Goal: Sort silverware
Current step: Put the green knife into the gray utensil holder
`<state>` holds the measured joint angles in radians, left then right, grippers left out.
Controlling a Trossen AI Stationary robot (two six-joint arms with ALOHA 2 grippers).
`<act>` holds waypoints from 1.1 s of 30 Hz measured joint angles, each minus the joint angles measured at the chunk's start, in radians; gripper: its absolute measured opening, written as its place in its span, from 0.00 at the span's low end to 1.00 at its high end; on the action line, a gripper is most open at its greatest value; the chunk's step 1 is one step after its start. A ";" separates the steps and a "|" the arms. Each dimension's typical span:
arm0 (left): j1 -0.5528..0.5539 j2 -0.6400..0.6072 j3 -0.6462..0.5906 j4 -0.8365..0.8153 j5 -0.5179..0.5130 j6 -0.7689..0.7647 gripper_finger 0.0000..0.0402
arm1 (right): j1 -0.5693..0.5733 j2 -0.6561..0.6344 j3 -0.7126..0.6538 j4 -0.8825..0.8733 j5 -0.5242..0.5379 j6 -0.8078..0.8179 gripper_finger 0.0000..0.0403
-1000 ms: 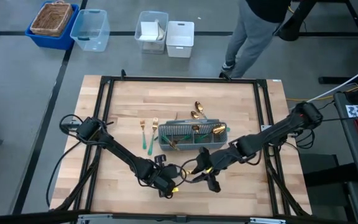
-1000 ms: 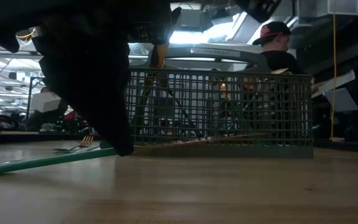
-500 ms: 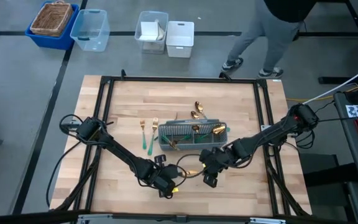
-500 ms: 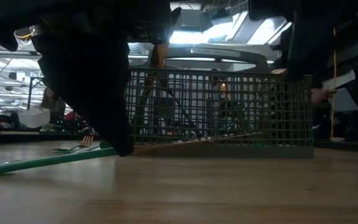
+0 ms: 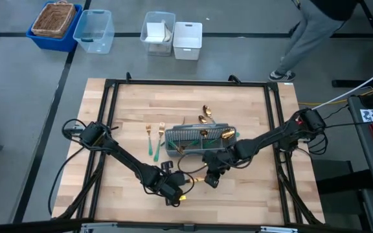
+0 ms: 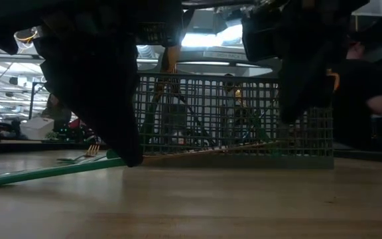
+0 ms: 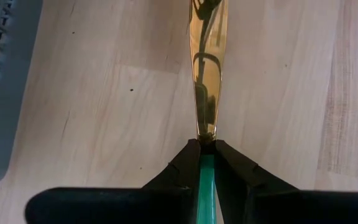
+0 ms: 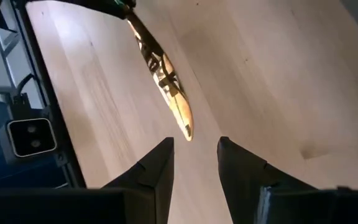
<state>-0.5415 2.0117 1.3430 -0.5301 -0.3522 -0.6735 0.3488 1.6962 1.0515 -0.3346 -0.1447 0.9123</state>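
- Two grippers are at work near the front of the table [image 5: 128, 116], in front of the grey mesh caddy [image 5: 201, 141].
- The left gripper [image 7: 207, 147] has its fingers clamped on the teal handle of a knife [image 7: 207, 81]; the gold blade points forward over the bare wood, toward the right arm.
- In the low view the green handle [image 6: 52, 171] touches the table at its far end and rises toward the gripper, so the knife is tilted, not flat.
- The right gripper [image 8: 194, 149] hovers just beside the blade tip, with its fingers apart and nothing between them.
- Other silverware: two forks [image 5: 154, 137] lie on the wood just left of the caddy, spoons [image 5: 205, 115] lie just behind it, and several pieces already stand inside it.
- My judgement: the step is a handover of the knife, or its transfer to the caddy.
- To do it well, the right gripper should come in along the blade, centred on it, and close on the narrow part near the handle, where the metal slips less.
- The left gripper should let go only after the other grip is firm.
- A risk is that the smooth blade turns between the fingers.
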 joint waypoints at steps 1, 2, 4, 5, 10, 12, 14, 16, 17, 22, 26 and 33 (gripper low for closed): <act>0.000 0.000 0.000 0.000 0.000 0.000 0.07 | -0.006 0.005 0.000 0.004 -0.009 0.000 0.30; 0.000 0.000 0.000 0.001 0.000 0.000 0.07 | -0.010 0.012 0.000 0.000 -0.017 0.001 0.30; 0.000 0.000 0.000 0.001 0.000 0.000 0.07 | -0.011 0.035 0.000 0.006 -0.034 0.000 0.30; 0.000 0.000 0.000 0.002 0.000 0.000 0.07 | -0.012 0.046 0.000 0.005 -0.039 0.000 0.30; 0.000 0.000 0.000 0.003 0.000 0.000 0.07 | -0.010 0.088 0.000 0.052 -0.043 0.000 0.30; 0.000 0.000 0.000 0.004 0.000 0.000 0.07 | -0.010 0.097 0.000 0.083 -0.051 0.000 0.30; 0.000 0.000 0.000 0.004 0.000 0.000 0.07 | -0.010 0.106 0.000 0.104 -0.059 0.000 0.30; 0.000 0.000 0.000 0.004 0.000 0.000 0.07 | -0.010 0.114 0.000 0.124 -0.070 0.000 0.30; 0.000 0.000 0.000 0.005 0.000 0.000 0.07 | -0.010 0.116 0.000 0.130 -0.077 0.000 0.30; 0.000 0.000 0.000 0.005 0.000 0.000 0.07 | -0.010 0.117 0.000 0.153 -0.085 -0.003 0.30; 0.000 0.000 0.000 0.006 0.000 0.000 0.07 | -0.010 0.117 0.000 0.172 -0.085 -0.003 0.30; -0.001 0.000 0.000 0.004 0.001 0.002 0.07 | -0.010 0.133 0.000 0.184 -0.111 -0.001 0.27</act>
<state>-0.5423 2.0121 1.3430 -0.5262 -0.3511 -0.6720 0.3386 1.8291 1.0512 -0.1501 -0.2558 0.9112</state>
